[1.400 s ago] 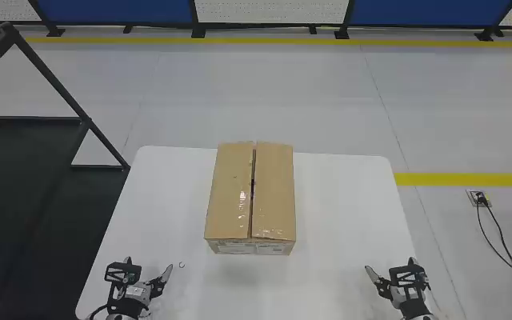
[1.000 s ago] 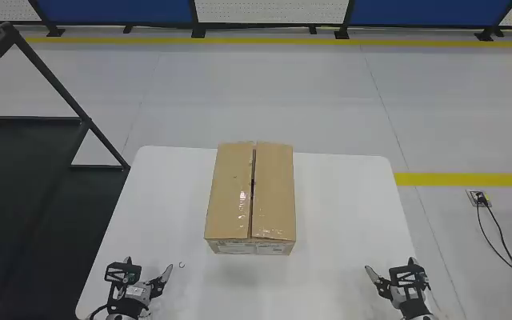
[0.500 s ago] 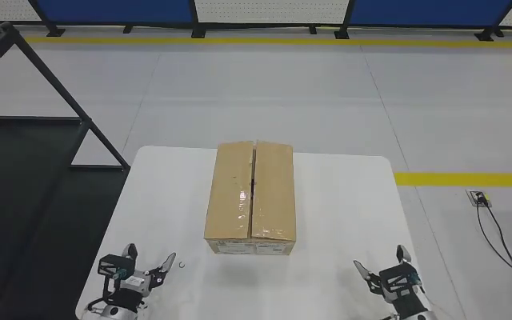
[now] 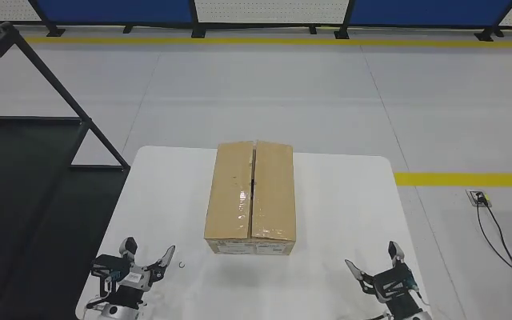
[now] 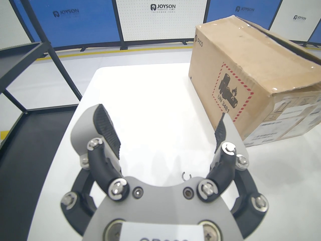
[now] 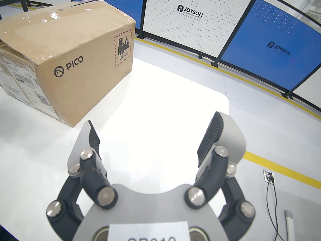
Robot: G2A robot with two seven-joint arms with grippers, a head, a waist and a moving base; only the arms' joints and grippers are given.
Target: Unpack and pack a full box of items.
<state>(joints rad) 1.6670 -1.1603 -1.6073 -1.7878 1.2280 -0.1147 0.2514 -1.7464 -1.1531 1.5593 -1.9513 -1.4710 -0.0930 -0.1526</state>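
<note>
Presently: one taped cardboard box (image 4: pixel 251 196), stiff, probably heavy; I'd take its centre flap seam. Left gripper (image 5: pixel 162 114), right gripper (image 6: pixel 153 121): both spread, empty.

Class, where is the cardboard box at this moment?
In the top view the cardboard box stands closed at the middle of the white table, ahead of and between the left pincer and the right pincer, touching neither.

Overhead camera looks down; both low wrist cameras share the box (image 4: pixel 251 192).
</note>
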